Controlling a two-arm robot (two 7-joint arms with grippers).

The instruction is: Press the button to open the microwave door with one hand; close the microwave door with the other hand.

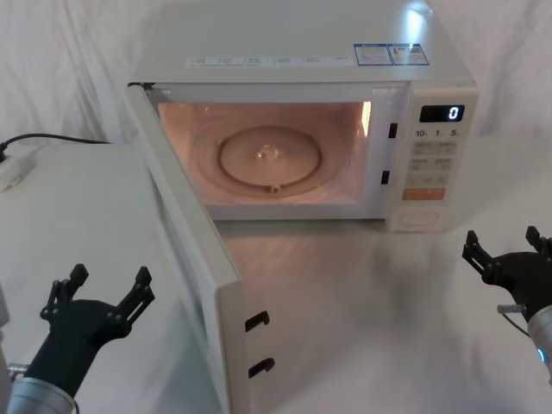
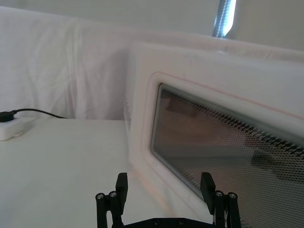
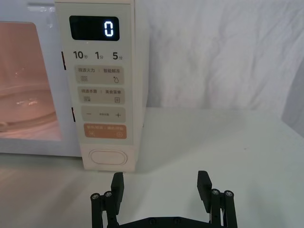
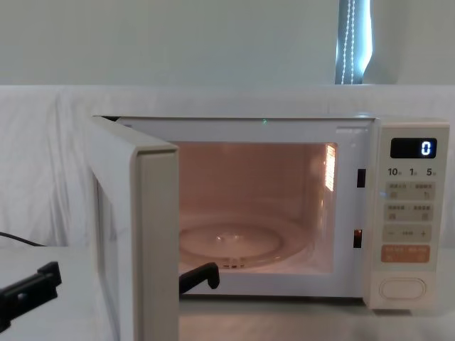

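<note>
The microwave door (image 1: 188, 246) stands swung wide open toward me, and its dark window (image 2: 223, 142) faces left. The cavity is lit with the glass turntable (image 1: 269, 160) inside. The cream pill-shaped button (image 1: 420, 221) sits at the bottom of the control panel, below the orange key (image 3: 106, 131). My left gripper (image 1: 110, 278) is open, low on the left, facing the door's outer face (image 2: 142, 95) and apart from it. My right gripper (image 1: 502, 241) is open, in front of the button (image 3: 108, 157) and a little to its right, not touching it.
A black cable (image 1: 52, 138) and a white power strip (image 1: 13, 172) lie at the far left of the white-draped table (image 1: 362, 302). Two black latch hooks (image 1: 259, 343) stick out of the door's free edge. The display (image 3: 109, 29) reads 0.
</note>
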